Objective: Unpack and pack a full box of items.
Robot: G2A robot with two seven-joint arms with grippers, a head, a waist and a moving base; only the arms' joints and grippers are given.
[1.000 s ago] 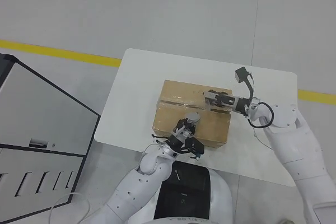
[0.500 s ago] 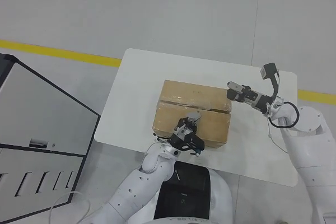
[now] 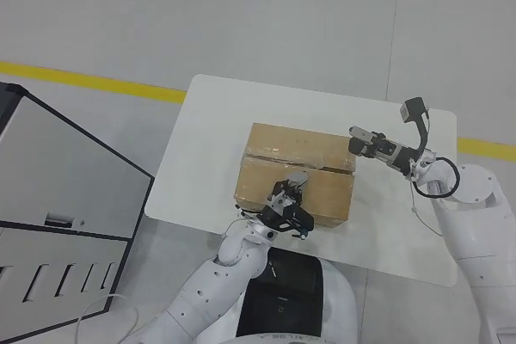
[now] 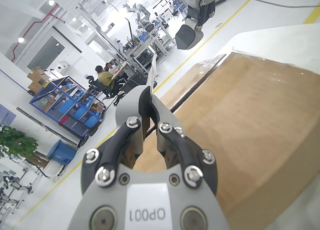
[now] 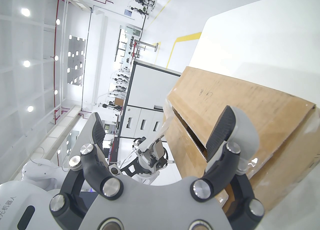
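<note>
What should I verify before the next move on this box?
1. Left gripper shut on the tape strip: ok.
2. Right gripper open, nothing in it: ok.
3. Right gripper clear of the box: cannot tell; it sits at the box's edge.
4. Tape fully off the centre seam: cannot tell; a gap shows along it in the right wrist view.
5. Flaps lifted: not ok, both lie flat.
6. Box resting fully on the table: ok.

Light was bright, even; ceiling lamps (image 5: 26,63) blew out white. Tape (image 5: 252,162) glinted. Shadows v. soft. Wrist views bent at edges, fisheye.
</note>
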